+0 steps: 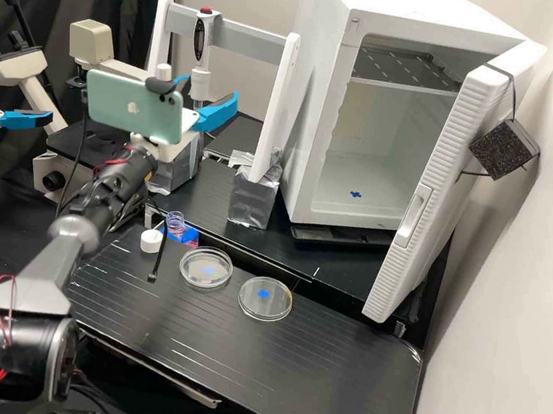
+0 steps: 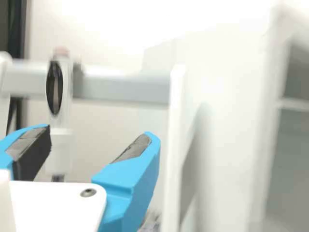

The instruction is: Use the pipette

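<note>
Blue jaws stand parted and empty, facing the pipette, hung upright on the grey crossbar left of upper centre in the high view, presumably so a level grip can close round its body.

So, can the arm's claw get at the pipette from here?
Probably: the claw is open, and nothing seems to stand between it and the pipette, upright at the crossbar. The pipette lines up near one finger, so likely needs a slight sideways fix.
</note>
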You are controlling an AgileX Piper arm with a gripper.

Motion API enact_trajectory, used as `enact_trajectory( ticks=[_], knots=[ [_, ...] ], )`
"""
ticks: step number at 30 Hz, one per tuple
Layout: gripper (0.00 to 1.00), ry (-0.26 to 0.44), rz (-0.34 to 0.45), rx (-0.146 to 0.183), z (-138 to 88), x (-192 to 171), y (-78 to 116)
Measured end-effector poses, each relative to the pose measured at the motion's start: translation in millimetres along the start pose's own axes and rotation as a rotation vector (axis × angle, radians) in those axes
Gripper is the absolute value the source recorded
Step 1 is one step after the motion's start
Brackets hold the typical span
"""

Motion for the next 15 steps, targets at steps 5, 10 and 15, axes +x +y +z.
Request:
enact_trajectory(
  ticks=[5, 10, 15],
  knots=[
    [1.00, 0.069, 0.078, 0.027, 21.1, -30.3, -17.1],
    [1.00, 0.099, 0.122, 0.038, 43.2, -45.0, -29.3],
    [1.00, 0.050, 0.143, 0.000, 59.9, -49.0, -28.0]
  ],
)
